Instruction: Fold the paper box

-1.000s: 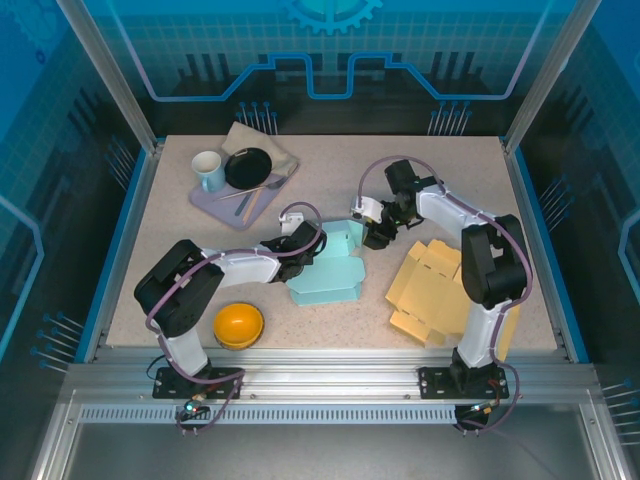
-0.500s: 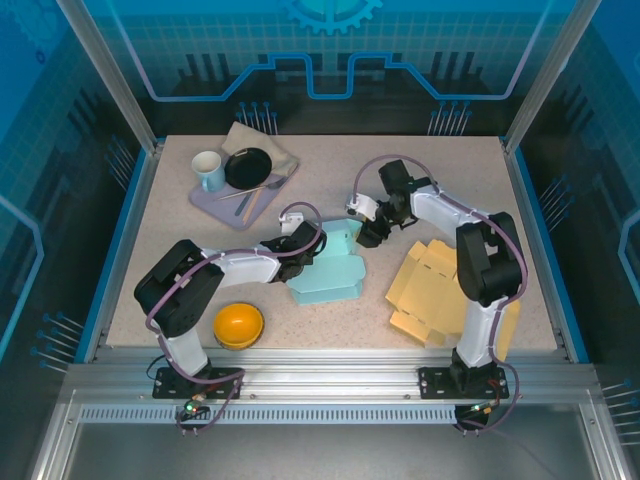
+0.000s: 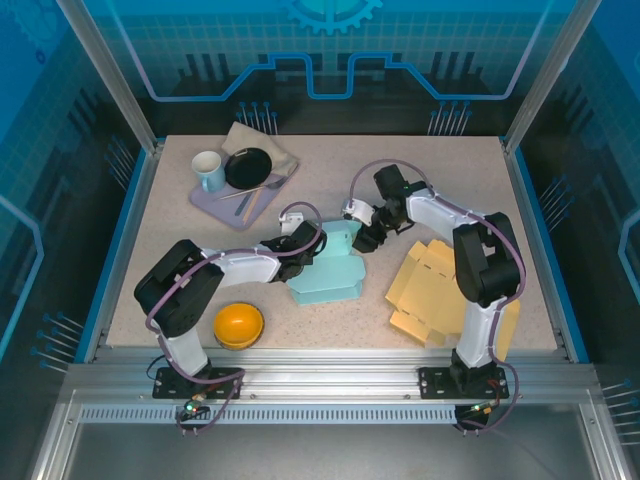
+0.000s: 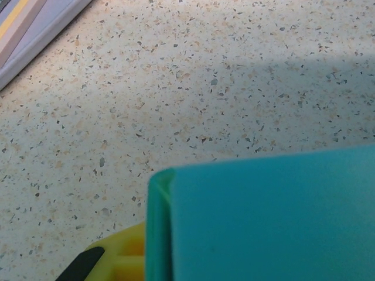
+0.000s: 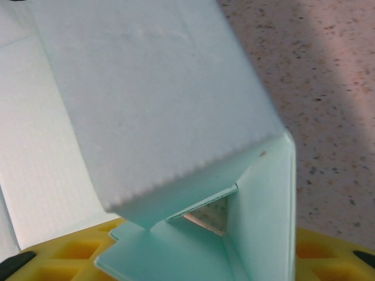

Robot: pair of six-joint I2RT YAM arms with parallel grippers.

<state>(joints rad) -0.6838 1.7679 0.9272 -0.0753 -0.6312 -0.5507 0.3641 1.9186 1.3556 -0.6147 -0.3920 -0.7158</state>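
The left end effector [image 3: 310, 244] is clenched on the teal paper box [image 3: 330, 278], which lies on the worktop [image 3: 420, 180] just right of it. The right end effector [image 3: 363, 240] straddles the box's raised flap [image 5: 164, 99], and I can't tell whether it grips.

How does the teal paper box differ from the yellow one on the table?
The teal box is partly folded, with walls standing up; the yellow box lies flat and unfolded. The teal box sits mid-table with the left end effector shut on its edge; the yellow box lies to the right, ungripped. Both are paper boxes resting on the table.
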